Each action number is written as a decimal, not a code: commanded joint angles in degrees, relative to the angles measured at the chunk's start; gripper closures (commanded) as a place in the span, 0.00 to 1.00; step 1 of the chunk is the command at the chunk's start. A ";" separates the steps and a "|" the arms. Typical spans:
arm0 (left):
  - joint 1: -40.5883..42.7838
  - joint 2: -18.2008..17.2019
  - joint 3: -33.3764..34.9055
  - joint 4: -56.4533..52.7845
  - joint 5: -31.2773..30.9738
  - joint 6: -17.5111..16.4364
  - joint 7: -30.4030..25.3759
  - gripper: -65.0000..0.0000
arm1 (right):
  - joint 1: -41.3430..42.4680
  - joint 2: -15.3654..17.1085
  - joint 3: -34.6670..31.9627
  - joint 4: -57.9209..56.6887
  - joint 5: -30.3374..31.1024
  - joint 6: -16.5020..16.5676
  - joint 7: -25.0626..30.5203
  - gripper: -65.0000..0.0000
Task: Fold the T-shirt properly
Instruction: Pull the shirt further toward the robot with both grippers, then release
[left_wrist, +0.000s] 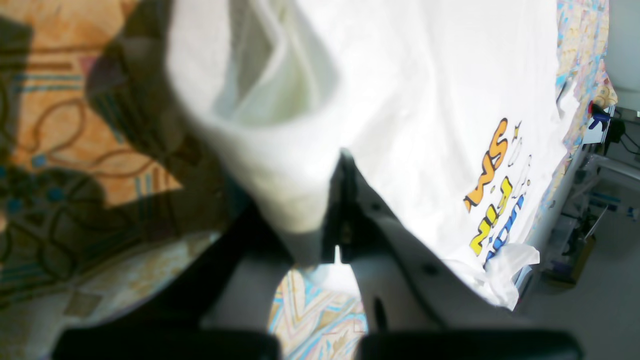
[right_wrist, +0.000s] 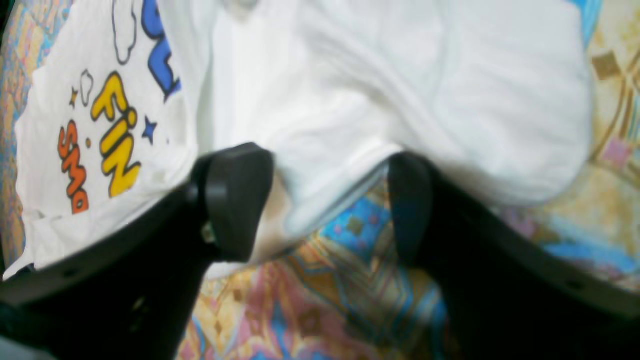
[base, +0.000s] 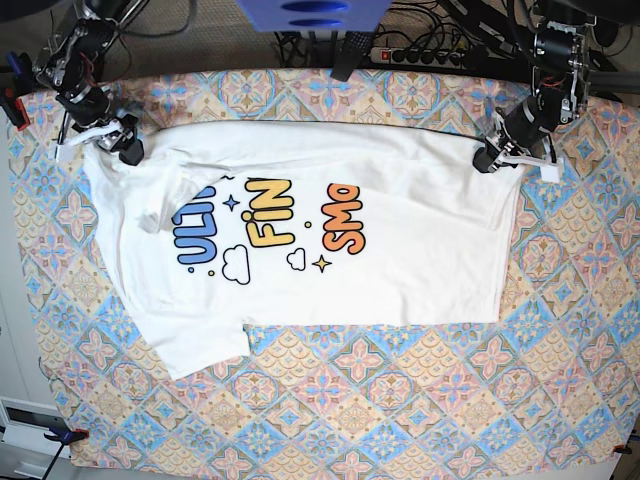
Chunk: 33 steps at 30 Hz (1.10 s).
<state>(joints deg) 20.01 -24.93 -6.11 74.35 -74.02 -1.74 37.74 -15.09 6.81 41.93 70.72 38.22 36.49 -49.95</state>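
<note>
The T-shirt (base: 330, 240) lies spread across a table covered by a patterned cloth (base: 420, 400) of blue, orange and pink tiles, print side up, the coloured lettering running sideways across its middle; one sleeve juts out at the near left, and the side toward the top of the base view looks folded in along a straight edge. The cloth reaches all four table edges; clamps pin it at the near corners; behind the far edge a power strip (base: 425, 55) and a tangle of black cables sit in shadow, with a blue object (base: 310, 15) at top centre.

Over to the left gripper (left_wrist: 335, 220): its fingers are pressed together on a bunched hem of the white fabric, which rises in a loose pocket above them; in the base view it sits at the shirt's far right corner (base: 495, 155). Past the table edge in that wrist view there is grey floor and blurred equipment.

The right gripper (right_wrist: 330, 200) has its black fingers (right_wrist: 235, 200) spread wide; a fold of shirt edge hangs between them, touching the left finger; it is not gripping. In the base view it is at the shirt's far left corner (base: 125, 145).
</note>
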 joint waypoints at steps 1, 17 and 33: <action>0.61 -0.96 -0.18 0.07 1.80 1.96 0.20 1.00 | -0.86 1.06 0.31 -0.34 -3.18 -2.34 -1.08 0.39; 4.83 -2.19 -0.18 0.86 1.80 1.87 0.20 1.00 | -5.00 1.32 5.14 1.33 -3.36 -2.34 -1.78 1.00; 14.14 -2.72 0.17 8.60 1.97 1.87 0.29 1.00 | -13.70 1.06 4.88 9.41 -3.10 -2.16 -1.78 0.96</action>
<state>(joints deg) 33.17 -26.70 -6.02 82.78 -73.58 -1.72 37.04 -28.12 6.98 46.44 79.20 34.70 34.41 -52.56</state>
